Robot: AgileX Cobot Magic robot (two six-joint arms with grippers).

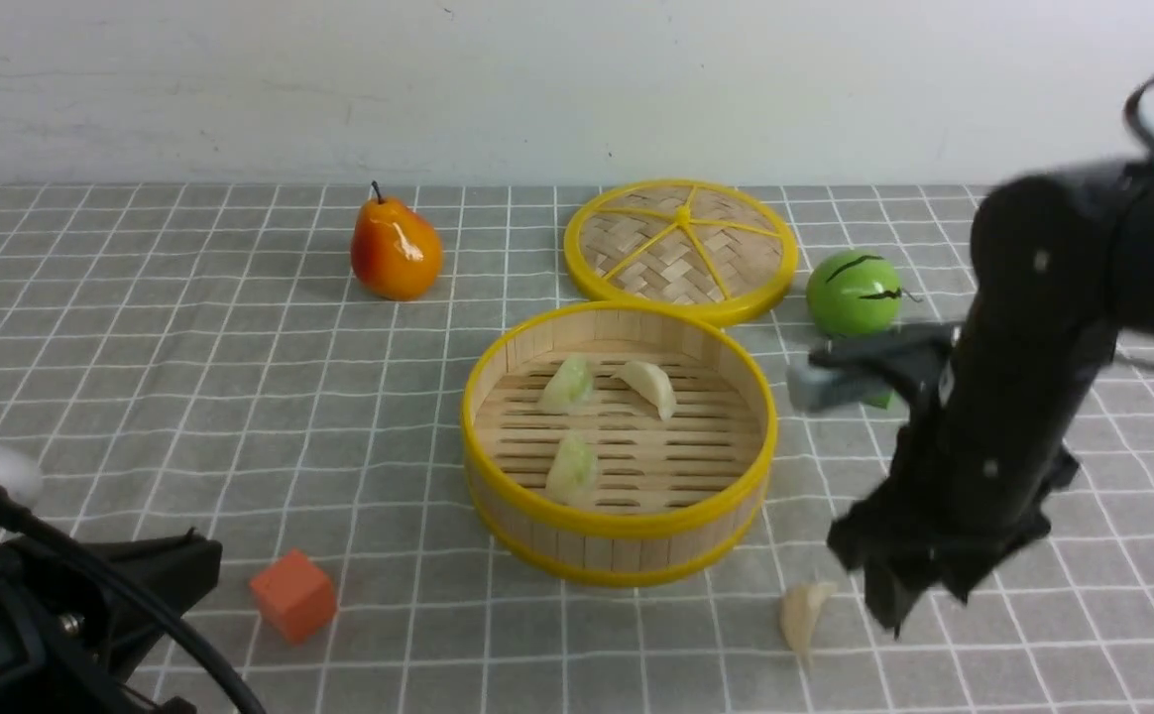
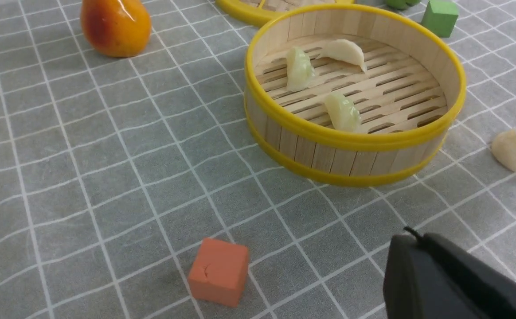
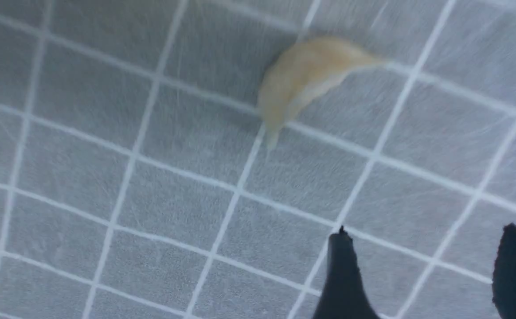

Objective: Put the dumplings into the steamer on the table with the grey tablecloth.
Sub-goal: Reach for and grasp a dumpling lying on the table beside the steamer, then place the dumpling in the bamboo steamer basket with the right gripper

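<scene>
The steamer [image 1: 617, 534] stands mid-table on the grey tablecloth [image 1: 190, 377]. Three dumplings lie on its slatted floor: two pale green [image 1: 569, 382] [image 1: 573, 466] and one cream-white [image 1: 651, 385]. Another cream dumpling [image 1: 803, 613] [image 3: 304, 82] lies on the cloth in front of the steamer, to the right. My right gripper [image 1: 884, 595] [image 3: 425, 235] hangs open and empty low over the cloth, just right of that dumpling and not touching it. At the near left, my left gripper [image 2: 417, 237] is shut and empty, well apart from the steamer [image 2: 355, 137].
A woven lid [image 1: 681, 248] with yellow spokes lies behind the steamer. An orange pear [image 1: 396, 250] stands at the back left and a green ball [image 1: 853, 293] at the back right. An orange cube [image 1: 291, 595] sits near the left gripper, and a green cube [image 2: 439, 17] near the ball.
</scene>
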